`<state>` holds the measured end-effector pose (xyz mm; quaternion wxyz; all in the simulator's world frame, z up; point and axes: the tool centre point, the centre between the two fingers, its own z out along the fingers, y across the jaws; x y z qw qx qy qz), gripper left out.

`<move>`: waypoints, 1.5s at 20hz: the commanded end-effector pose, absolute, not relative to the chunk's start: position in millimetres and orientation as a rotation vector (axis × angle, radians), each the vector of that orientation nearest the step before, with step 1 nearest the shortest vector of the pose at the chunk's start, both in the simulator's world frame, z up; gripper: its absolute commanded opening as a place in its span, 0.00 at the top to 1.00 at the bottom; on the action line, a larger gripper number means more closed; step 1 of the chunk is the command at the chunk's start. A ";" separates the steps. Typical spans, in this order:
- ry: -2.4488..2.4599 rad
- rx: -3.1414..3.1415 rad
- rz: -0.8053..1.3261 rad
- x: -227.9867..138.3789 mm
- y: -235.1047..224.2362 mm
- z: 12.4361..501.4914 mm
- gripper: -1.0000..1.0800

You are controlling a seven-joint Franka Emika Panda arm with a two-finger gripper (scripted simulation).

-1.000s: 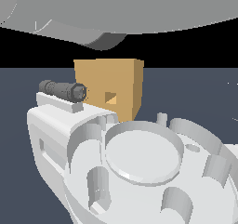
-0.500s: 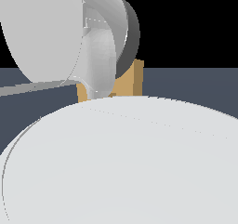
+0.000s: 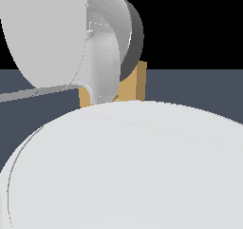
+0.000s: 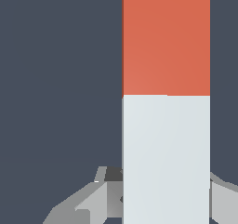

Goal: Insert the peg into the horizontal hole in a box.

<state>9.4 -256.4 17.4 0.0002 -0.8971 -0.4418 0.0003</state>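
Observation:
The wrist view is filled by the peg (image 4: 166,102), a long square bar with an orange-red part and a pale grey-white part. My gripper (image 4: 165,193) is shut on the pale part, with a grey finger (image 4: 88,202) pressed against each side. In the exterior view only slivers of the tan box (image 3: 136,83) show behind my arm. The horizontal hole is hidden there, and so are the peg and the gripper.
Large white links of my own arm (image 3: 123,166) cover most of the exterior view. A dark blue-grey floor (image 3: 199,90) lies around the box and behind the peg (image 4: 56,79).
One second ago the box and its hole were in plain view; the arm has since swung across and covers them. Over the last half second almost nothing has shifted.

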 end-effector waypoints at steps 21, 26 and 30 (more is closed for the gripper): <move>-1.530 -2.744 0.000 -13.2 -190.0 39.0 1.00; -1.620 -2.692 0.000 -31.3 -148.3 53.1 1.00; -1.691 -2.648 0.000 -47.8 -115.5 64.6 1.00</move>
